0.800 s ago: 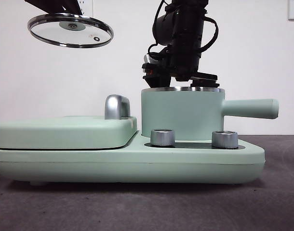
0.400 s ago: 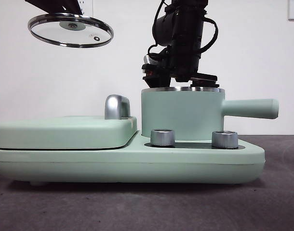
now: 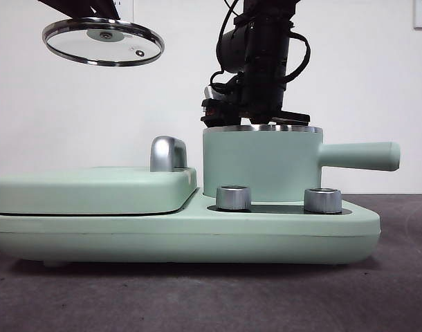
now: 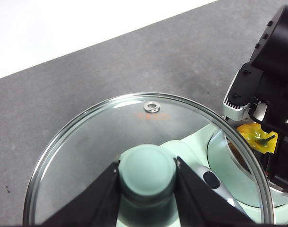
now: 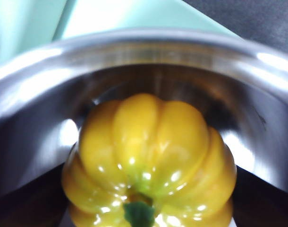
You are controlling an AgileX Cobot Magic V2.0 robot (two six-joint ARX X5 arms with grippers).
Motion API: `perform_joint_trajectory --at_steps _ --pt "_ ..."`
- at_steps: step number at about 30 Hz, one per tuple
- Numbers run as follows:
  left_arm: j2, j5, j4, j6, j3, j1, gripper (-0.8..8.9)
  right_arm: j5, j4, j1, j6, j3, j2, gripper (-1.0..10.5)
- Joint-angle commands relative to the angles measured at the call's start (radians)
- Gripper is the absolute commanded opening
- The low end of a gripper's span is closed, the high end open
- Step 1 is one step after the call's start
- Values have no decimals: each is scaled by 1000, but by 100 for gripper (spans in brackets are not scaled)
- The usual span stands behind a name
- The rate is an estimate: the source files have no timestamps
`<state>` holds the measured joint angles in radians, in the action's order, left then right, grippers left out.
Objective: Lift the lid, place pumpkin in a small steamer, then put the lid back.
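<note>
The lid (image 3: pixel 104 41), clear glass with a steel rim, hangs high at the left; my left gripper (image 3: pixel 93 8) is shut on its mint knob (image 4: pixel 147 172). In the left wrist view the lid (image 4: pixel 97 137) fills the frame between the jaws of the left gripper (image 4: pixel 147 165). The small steamer (image 3: pixel 259 162) stands on the base, uncovered. My right gripper (image 3: pixel 266 114) reaches down into its mouth. Inside the steel bowl of the steamer (image 5: pixel 158 52) is the yellow pumpkin (image 5: pixel 148 151), stem towards the camera, with the right gripper (image 5: pixel 148 208) open around it. The pumpkin (image 4: pixel 256 135) also shows between those jaws.
The steamer's long side handle (image 3: pixel 360 155) points right. Left of it lies the flat grill cover (image 3: pixel 93 190) with a chrome handle (image 3: pixel 168 153). Two steel dials (image 3: pixel 233 197) (image 3: pixel 322 200) sit on the mint base (image 3: pixel 183 238). Dark table surface surrounds the appliance.
The right arm has sunk slightly lower over the steamer's mouth and shifted a little left. The lid has barely drifted.
</note>
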<state>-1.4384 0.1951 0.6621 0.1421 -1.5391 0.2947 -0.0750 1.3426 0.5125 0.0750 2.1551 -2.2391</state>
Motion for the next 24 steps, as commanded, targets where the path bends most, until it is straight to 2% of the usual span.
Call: perform_joint_trajectory --at_steps 1,5,10,16,24 --pt "10 4 -26 -3 -26 1 53 2 76 9 3 34 4 466" --pt "10 4 -26 -5 -26 1 53 26 76 8 5 39 47 570" --pt "10 4 -26 -5 -26 1 53 23 76 11 14 39 133 569" --pt "10 5 -23 -17 -26 3 53 23 79 15 5 8 389 569" --pt "9 13 -28 -24 -26 63 50 26 33 16 -13 -376 850 568"
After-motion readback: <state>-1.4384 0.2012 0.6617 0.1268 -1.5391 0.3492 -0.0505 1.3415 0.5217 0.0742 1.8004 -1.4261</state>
